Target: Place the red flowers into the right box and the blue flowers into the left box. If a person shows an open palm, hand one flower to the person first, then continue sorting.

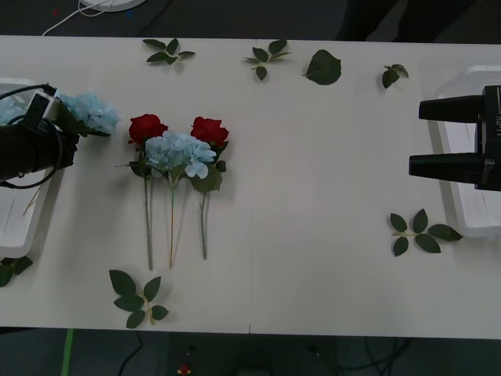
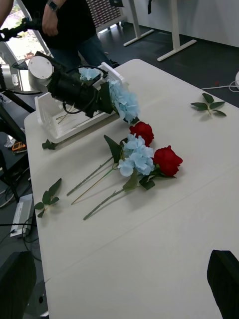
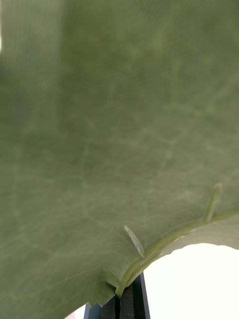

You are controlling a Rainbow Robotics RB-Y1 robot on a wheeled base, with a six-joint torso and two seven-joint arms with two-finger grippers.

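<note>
Front view: left arm w/ blue flower at left tray, right arm parked

Surface: long white tabletop (image 1: 313, 196), matte, w/ dark floor past far edge. Right wrist view adds room behind: white desk legs, grey floor, a person standing beyond the table end, not touching anything.

Counts on table centre: 2 red fabric roses on long green stems (image 1: 147, 129), 1 fluffy pale-blue hydrangea head on thin pale stem (image 1: 178, 151) lying between & partly over them, stems side by side pointing toward near edge. Loose dark-green leaf sprigs (image 1: 138, 299): 4 along far edge, 1 near front-left, 1 near right tray, 1 at left edge.

Large shallow white plastic tray on left (image 1: 23, 211), raised rim, partly under black left arm. Left gripper (image 2: 107, 97) above tray's inner rim, clamped on 2nd pale-blue hydrangea cluster (image 1: 90, 112), bloom hanging over table just beside tray. Left wrist view: big green leaf (image 3: 109, 139) pressed close to lens, stem running down btwn dark fingers (image 3: 130, 299), jaws narrow on it.

Matching white tray on right (image 1: 477, 211), rounded corner showing. Right gripper (image 1: 427, 137) hovering at its inner edge, black fingers spread wide, holding nothing.
</note>
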